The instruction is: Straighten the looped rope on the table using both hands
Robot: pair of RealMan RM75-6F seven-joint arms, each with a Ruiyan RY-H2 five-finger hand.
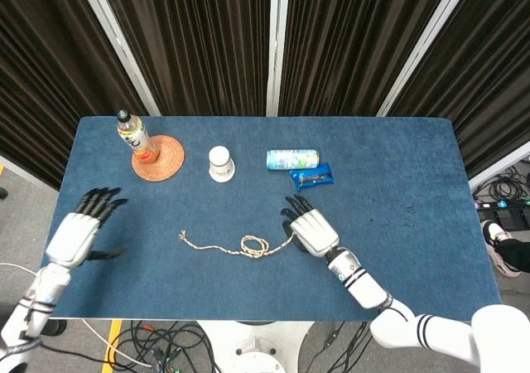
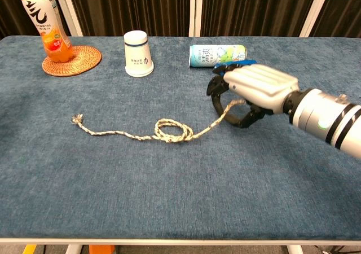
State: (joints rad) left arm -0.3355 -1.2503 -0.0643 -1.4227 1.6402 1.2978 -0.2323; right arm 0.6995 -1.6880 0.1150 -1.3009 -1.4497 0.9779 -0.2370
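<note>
The rope [image 2: 169, 131] lies on the blue table [image 2: 169, 197], near the middle and a bit toward the front edge. It is not straight yet. There is a small round loop [image 2: 172, 131] partway along it, and the far end [image 2: 76, 118] with the little frayed tip lies flat on the table with nothing touching it. The right hand [image 2: 248, 93] has its fingers curled around the other end of the rope and holds it a little above the table, so that part slants up from the loop to the hand. The left hand [image 1: 83, 232] is over the left side of the table, well apart from the rope. Its fingers are spread wide and it holds nothing. So I think the job is only just started: one end is held, and the other is not. The left hand needs to reach the frayed end and take it. Then both hands can pull apart until the loop comes out.
</note>
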